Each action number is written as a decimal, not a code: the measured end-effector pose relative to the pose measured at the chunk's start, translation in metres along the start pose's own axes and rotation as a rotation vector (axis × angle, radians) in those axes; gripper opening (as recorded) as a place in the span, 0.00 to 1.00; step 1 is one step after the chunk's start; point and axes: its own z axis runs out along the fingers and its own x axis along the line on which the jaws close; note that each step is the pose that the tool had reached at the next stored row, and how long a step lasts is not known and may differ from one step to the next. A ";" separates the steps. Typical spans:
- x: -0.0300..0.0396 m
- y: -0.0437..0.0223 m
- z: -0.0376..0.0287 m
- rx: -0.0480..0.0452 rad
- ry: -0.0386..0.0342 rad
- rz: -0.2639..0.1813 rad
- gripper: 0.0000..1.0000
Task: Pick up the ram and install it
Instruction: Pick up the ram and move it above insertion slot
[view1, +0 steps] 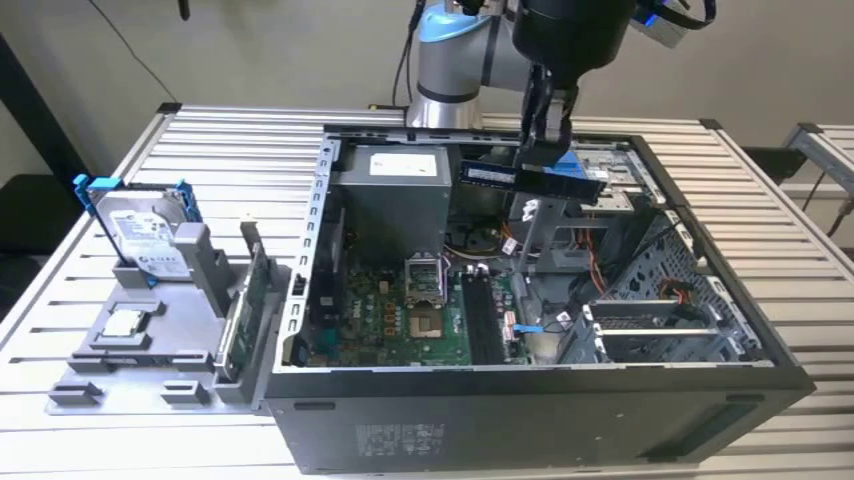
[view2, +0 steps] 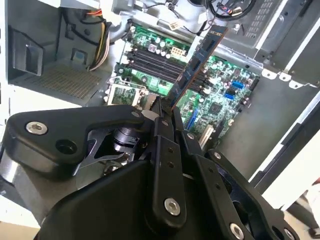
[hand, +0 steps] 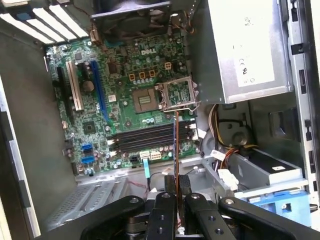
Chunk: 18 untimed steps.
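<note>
While over the case (view1: 534, 425), ram (view2: 199, 62) in pincer (view2: 167, 111)

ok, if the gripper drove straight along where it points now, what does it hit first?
The ram in the gripper leads. In the first wrist view it lines up over the memory slots on the motherboard, so probably those first. Depth is unclear; which slot, cannot tell.

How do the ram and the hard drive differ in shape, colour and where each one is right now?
The ram is a slim, dark flat stick; the hard drive is a boxy silver block with blue rails. The ram is clamped in the gripper above the open case, while the hard drive stands in a grey holder on the table. Shared: neither sits installed in the case.
</note>
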 end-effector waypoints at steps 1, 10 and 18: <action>0.0000 0.0000 0.0001 0.0006 0.0002 0.016 0.14; 0.0001 0.0003 0.0010 0.0058 0.0016 0.150 0.14; 0.0007 0.0028 0.0019 0.0095 0.0028 0.246 0.14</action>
